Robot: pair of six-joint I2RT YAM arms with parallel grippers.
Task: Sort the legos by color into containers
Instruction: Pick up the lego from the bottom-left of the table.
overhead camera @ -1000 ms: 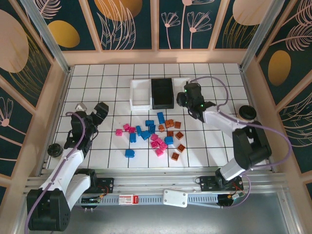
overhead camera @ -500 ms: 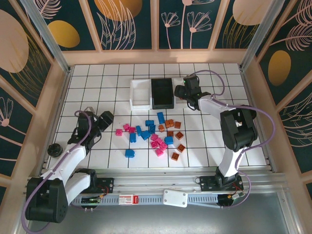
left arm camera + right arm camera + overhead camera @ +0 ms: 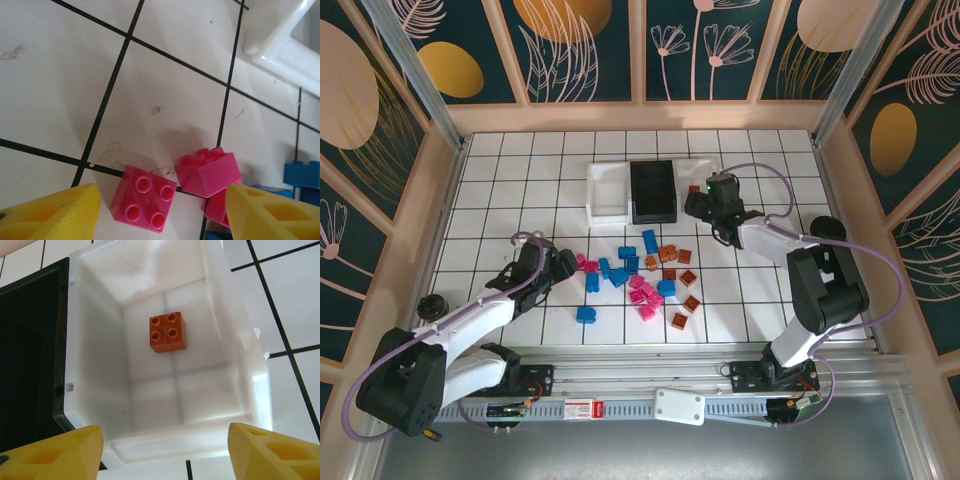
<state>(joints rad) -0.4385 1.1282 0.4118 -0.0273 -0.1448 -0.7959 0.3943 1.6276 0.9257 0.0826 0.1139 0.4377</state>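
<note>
The legos lie in a loose heap mid-table: pink (image 3: 645, 295), blue (image 3: 618, 272) and orange-brown (image 3: 676, 262) bricks. My left gripper (image 3: 563, 266) is low over the heap's left edge, open. One pink brick (image 3: 143, 196) lies studs-up between its yellow fingertips (image 3: 50, 215), touching neither. A second pink brick (image 3: 207, 170) lies tilted beside it. The containers stand in a row: a white tray (image 3: 608, 192), a black tray (image 3: 653, 190) and a translucent tray (image 3: 250, 355). My right gripper (image 3: 162, 455) hangs open over the translucent tray, where one orange brick (image 3: 168, 332) lies.
Wooden walls (image 3: 438, 200) close in the tiled table on three sides. A small round black object (image 3: 433, 307) sits at the left edge and another (image 3: 826, 229) at the right edge. A blue brick (image 3: 302, 175) lies just right of my left fingers.
My left arm has swung down and right from the table's left side to the pink bricks, its jaws narrowing. My right gripper has stayed by the right tray, shifting a little.
</note>
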